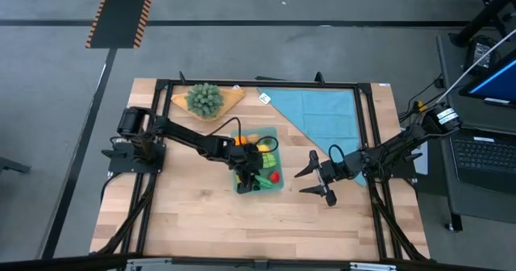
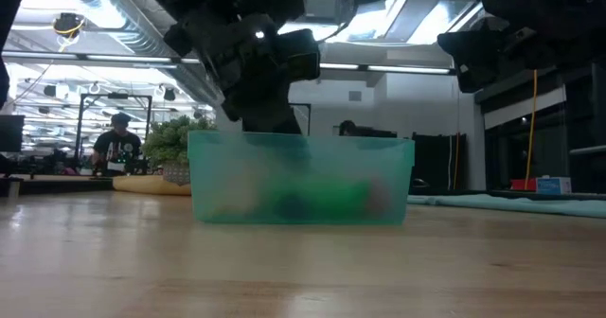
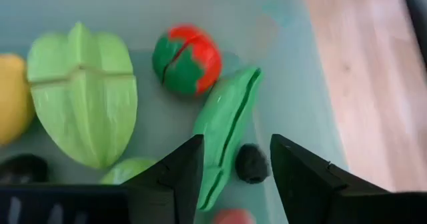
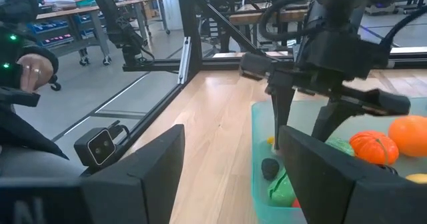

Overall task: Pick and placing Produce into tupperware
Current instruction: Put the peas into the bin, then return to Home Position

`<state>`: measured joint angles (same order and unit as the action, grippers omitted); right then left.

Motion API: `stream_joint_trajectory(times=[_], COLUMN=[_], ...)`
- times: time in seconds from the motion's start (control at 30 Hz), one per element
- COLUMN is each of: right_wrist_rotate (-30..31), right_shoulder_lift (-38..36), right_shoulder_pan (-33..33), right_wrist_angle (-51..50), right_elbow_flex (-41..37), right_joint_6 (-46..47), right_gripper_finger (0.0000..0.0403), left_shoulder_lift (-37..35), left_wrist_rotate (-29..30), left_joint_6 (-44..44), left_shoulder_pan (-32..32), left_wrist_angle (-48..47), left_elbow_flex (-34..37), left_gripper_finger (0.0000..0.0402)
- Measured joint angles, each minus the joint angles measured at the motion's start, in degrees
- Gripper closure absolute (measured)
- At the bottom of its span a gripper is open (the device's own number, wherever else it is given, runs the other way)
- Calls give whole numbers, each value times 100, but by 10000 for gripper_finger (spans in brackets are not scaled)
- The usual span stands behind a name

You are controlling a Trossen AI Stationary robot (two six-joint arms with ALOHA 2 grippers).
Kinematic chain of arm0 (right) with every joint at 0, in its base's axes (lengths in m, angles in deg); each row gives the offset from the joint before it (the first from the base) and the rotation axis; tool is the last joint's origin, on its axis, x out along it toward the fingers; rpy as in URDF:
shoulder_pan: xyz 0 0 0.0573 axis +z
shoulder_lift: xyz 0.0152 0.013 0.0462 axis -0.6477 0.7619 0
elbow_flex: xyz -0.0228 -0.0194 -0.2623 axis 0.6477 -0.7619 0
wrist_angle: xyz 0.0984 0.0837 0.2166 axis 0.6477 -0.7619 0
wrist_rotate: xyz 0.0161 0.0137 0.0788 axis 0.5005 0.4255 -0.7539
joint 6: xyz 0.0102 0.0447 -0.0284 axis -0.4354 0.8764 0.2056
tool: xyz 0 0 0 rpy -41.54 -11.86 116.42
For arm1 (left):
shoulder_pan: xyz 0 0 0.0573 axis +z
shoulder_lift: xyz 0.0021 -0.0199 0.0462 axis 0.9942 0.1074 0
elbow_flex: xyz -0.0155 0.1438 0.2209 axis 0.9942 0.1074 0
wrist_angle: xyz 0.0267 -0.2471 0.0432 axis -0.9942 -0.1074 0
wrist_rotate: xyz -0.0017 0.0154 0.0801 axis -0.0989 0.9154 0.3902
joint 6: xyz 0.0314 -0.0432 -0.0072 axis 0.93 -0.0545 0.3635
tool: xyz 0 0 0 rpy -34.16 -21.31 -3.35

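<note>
The teal tupperware [image 1: 280, 154] stands on the wooden table, near its middle. It holds several toy produce pieces: a green pea pod [image 3: 227, 131], a small dark piece [image 3: 251, 163], a red-and-green piece [image 3: 187, 59], a green star fruit [image 3: 83, 94], a yellow piece [image 3: 10, 97] and orange pieces [image 4: 373, 146]. My left gripper [image 3: 235, 144] hangs open over the container's near part, fingers pointing down above the pod and the dark piece. My right gripper [image 1: 316, 181] is open and raised, to the container's right.
A bushy green leafy bunch [image 1: 205, 98] sits on a tan wooden board [image 1: 232, 98] at the far edge. A light-blue cloth [image 1: 322, 114] covers the far right. Black frame rails border the table. People show beyond the table [image 2: 118, 138] [image 4: 20, 71]. Bare wood lies near the container.
</note>
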<state>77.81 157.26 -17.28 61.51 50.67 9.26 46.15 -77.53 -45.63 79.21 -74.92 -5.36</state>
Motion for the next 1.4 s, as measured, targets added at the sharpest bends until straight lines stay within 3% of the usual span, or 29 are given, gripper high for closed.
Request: stream_joint_trajectory(times=[0.33, 0.5, 0.73, 0.93, 1.17, 1.4], right_wrist_rotate=[0, 0, 0, 0, 2, 2], right_shoulder_lift=[-2, -2, -2, -2, -2, -2], right_shoulder_pan=[0, 0, 0, -66, -242, -295], right_wrist_angle=[-115, -121, -126, -129, -130, -154], right_elbow_flex=[0, 0, 0, 0, 0, 0], right_joint_6=[2, 105, 146, 137, 146, 260], right_gripper_finger=[157, 157, 157, 157, 157, 157], left_shoulder_lift=[-1204, -1801, -2895, -4423, -6158, -7537], left_wrist_rotate=[-72, 13, 187, 446, 414, 248], left_joint_6=[192, 1042, 1062, 1057, 1218, 1218], left_shoulder_pan=[-11, -140, -60, 359, 982, 1646], left_wrist_angle=[-149, 108, 2526, 3373, 3099, 1607], left_elbow_flex=[-1, 202, 2250, 3652, 4493, 4599], left_gripper_finger=[251, 256, 252, 244, 248, 258])
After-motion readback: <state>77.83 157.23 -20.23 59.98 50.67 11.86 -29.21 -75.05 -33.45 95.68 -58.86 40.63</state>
